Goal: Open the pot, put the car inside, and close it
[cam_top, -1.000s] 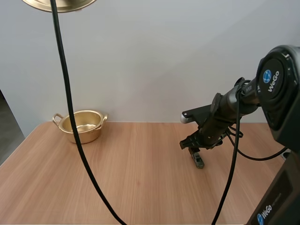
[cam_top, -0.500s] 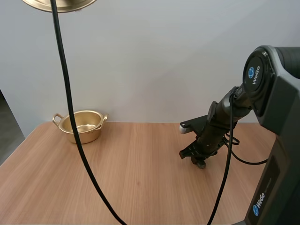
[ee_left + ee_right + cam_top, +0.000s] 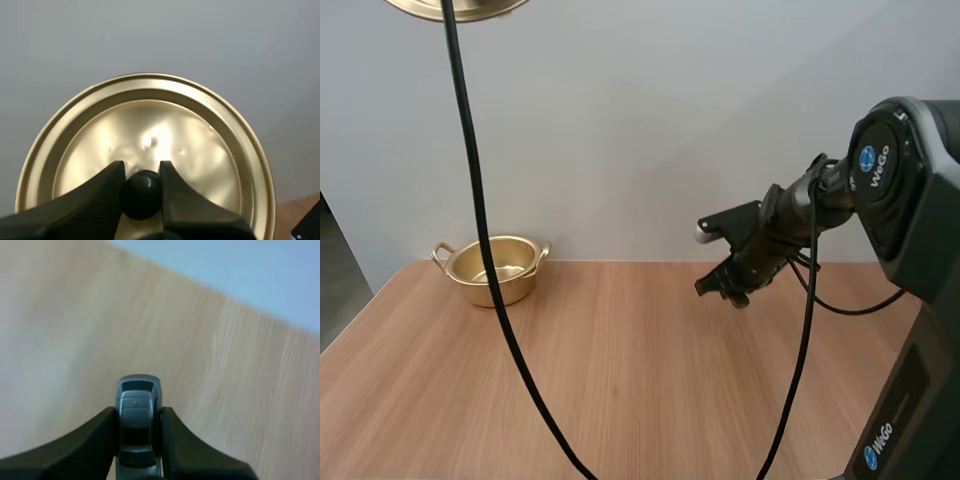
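Car [image 3: 137, 425]: my right jaws are closed on its two sides, and the right wrist view shows it as a small grey thing with dark windows. Its near end is hidden between my fingers [image 3: 100, 440], and its front sticks out past the tips. Below it there is only wood grain, so it hangs above the table [image 3: 620, 380] and touches nothing else. From the high view the car [image 3: 740, 298] is hard to make out. It is a small dark lump at the tip of my right arm [image 3: 790, 215], off the table toward its far right side, and I could not tell its colour or shape from there.

My left jaws are nearly closed, pinching the black knob [image 3: 141, 195] of the golden lid [image 3: 150, 130]. The left wrist view shows the lid's top almost whole, with its near edge hidden behind my fingers. The high view shows only a sliver of the lid [image 3: 460, 8], cut off by the frame, high above the table. The pot [image 3: 500, 268] stands open at the far left of the table, well apart from the car.
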